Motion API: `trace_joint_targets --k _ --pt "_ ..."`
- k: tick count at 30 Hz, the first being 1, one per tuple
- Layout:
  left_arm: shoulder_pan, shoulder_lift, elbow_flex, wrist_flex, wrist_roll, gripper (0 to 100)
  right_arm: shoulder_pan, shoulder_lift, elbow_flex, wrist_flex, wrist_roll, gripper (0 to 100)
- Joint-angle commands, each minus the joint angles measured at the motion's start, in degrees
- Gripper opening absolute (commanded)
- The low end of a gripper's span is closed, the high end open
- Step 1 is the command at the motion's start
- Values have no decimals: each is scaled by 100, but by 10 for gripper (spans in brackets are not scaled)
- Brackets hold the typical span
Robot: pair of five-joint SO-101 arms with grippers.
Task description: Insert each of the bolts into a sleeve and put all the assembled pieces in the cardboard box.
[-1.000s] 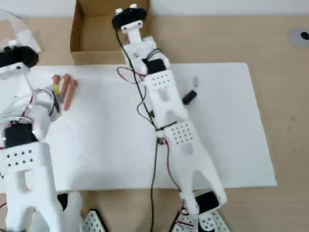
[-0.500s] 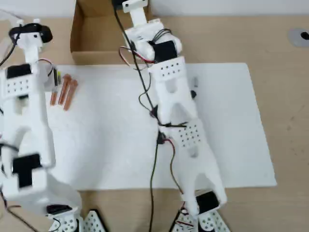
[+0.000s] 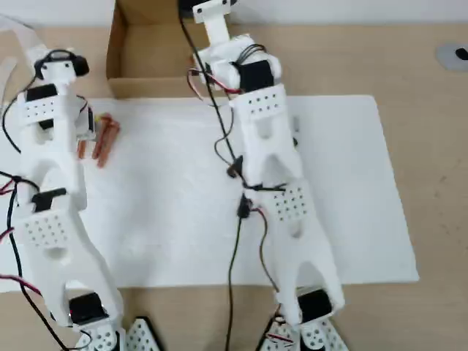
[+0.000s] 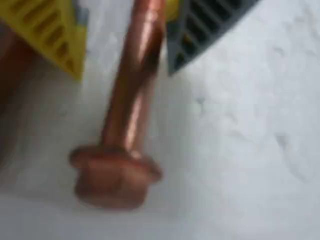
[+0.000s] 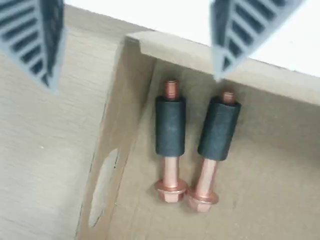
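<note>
Left gripper (image 3: 89, 134) rests at three copper bolts (image 3: 106, 139) on white foam sheet (image 3: 183, 219), toward the desk's (image 3: 431, 146) far-left corner; cardboard box (image 3: 121, 51) lies at the far edge.

Left wrist view: ribbed fingers (image 4: 45, 35) straddle one smooth hex-flanged bolt (image 4: 125, 130), unclamped.

Right wrist view: right gripper (image 5: 134, 80) spread wide over two black-sleeved assemblies (image 5: 170, 140) lying parallel in the box.

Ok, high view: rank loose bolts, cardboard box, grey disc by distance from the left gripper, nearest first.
1. Loose bolts: beside the left gripper, on the white mat.
2. Cardboard box: just behind the mat's back edge.
3. Grey disc: far right edge of the table.
</note>
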Motion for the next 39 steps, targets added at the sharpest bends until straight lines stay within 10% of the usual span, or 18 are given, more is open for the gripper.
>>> trace_joint_targets --k 1,22,39 --pt "-97 189 -273 -448 246 121 92 -593 -312 18 18 239" --pt "-281 321 -677 519 290 10 75 -708 -321 1081 -413 239" --pt "255 -4127 949 2145 -18 13 -171 -2712 1077 2418 -2787 239"
